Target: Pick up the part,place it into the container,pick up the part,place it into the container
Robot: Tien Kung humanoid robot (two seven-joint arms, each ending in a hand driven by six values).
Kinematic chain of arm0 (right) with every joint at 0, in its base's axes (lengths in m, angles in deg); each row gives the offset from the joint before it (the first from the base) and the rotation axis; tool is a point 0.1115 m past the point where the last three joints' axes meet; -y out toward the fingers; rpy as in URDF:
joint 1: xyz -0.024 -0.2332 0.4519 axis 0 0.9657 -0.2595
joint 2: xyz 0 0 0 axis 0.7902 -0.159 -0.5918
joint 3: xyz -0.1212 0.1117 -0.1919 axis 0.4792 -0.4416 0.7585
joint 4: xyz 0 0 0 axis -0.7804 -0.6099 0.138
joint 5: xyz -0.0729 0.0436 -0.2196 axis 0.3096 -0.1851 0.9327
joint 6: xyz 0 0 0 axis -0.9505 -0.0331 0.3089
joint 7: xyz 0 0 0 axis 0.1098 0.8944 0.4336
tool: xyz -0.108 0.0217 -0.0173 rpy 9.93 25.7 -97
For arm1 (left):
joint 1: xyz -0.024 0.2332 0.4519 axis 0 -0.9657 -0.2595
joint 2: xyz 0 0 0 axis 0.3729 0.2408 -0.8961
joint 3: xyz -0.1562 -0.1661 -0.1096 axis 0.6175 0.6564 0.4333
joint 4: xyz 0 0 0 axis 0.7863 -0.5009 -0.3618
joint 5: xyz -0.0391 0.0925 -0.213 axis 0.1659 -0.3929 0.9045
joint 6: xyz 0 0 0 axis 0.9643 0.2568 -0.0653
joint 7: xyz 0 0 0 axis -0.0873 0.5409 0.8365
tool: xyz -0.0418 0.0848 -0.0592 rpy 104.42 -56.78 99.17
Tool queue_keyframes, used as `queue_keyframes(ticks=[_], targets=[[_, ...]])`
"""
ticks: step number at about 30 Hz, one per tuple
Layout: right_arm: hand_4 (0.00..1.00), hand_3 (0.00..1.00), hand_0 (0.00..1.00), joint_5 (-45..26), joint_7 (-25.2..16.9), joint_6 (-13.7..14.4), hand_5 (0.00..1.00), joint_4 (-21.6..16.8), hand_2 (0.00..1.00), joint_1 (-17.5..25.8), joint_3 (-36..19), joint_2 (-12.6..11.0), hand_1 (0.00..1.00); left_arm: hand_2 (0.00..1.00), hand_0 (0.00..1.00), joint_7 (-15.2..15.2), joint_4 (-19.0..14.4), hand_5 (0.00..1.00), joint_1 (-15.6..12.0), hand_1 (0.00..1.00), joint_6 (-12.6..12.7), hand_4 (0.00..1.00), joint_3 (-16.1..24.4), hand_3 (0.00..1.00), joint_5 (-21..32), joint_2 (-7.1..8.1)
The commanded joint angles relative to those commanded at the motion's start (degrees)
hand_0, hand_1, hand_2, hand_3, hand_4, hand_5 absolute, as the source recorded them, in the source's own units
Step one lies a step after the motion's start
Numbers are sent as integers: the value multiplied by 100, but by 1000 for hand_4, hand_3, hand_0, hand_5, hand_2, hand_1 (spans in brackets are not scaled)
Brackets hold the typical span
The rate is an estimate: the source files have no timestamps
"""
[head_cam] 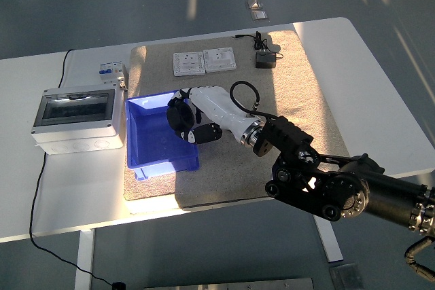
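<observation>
Reached in from the lower right with the right hand point(187, 119) over the blue container point(146, 161) at the middle left of the counter point(54, 188), fingers maybe curled on a part too hidden to see, best let go low and gently inside.

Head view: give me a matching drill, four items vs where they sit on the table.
Items:
1. blue container
2. grey distribution box
3. two white socket plates
4. black adapter

Places:
A. far right corner of the mat
B. left of the mat, on bare table
C. far edge of the mat, middle
D. left part of the mat, under the right hand

Pairs: 1-D, 2-B, 3-C, 4-A
</observation>
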Motion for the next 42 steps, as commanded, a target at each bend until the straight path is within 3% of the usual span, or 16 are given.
queue_keyframes(ticks=[3,4,9,10,21,22,23,27,28,29,32,35,42], targets=[[352,614,651,41,-1,-179,7,112,456,-6,44,43,282,743,678,0,0,798,2,662,1,754,-3,736,2,3],[350,652,739,61,-24,-251,2,156,613,-4,57,57,526,743,678,-2,0,799,1,661,3,755,-9,736,11,5],[350,652,739,172,-205,-247,2,194,613,-7,40,58,526,743,678,-7,0,799,-7,661,9,755,-2,736,-5,16],[436,752,922,185,-242,-220,35,189,815,-9,37,58,842,743,678,-8,0,798,-8,661,10,755,-1,736,-8,17],[472,803,960,294,-269,-115,56,113,848,-13,63,52,885,742,677,-1,0,799,-23,661,9,755,-1,737,-25,29],[541,839,998,309,-262,-105,80,109,881,-13,67,51,915,742,677,-1,0,799,-23,661,9,755,-1,737,-26,29],[541,839,998,315,-265,-82,80,105,881,-10,65,49,915,742,677,-1,0,799,-23,661,9,755,0,737,-29,30],[541,839,998,194,-292,313,80,151,881,71,-95,17,915,742,677,-6,0,799,-19,661,9,755,1,737,-32,27],[634,866,998,219,-210,463,107,182,914,104,-183,2,919,741,677,-9,0,799,-19,661,10,755,-1,732,-27,24],[634,866,998,255,-136,548,107,213,914,124,-248,-8,919,741,677,-11,0,799,-19,661,11,755,-3,732,-22,22],[634,866,998,359,257,798,107,466,914,169,-504,-41,919,741,677,-16,0,799,-18,661,13,755,-2,732,-13,19],[644,862,972,188,552,752,118,788,890,181,-499,-15,843,741,676,-20,0,799,-14,661,13,754,3,732,-17,17],[671,869,963,-568,499,670,135,1572,888,286,-301,58,830,741,676,-28,0,800,-1,660,14,754,4,731,-21,-1]])
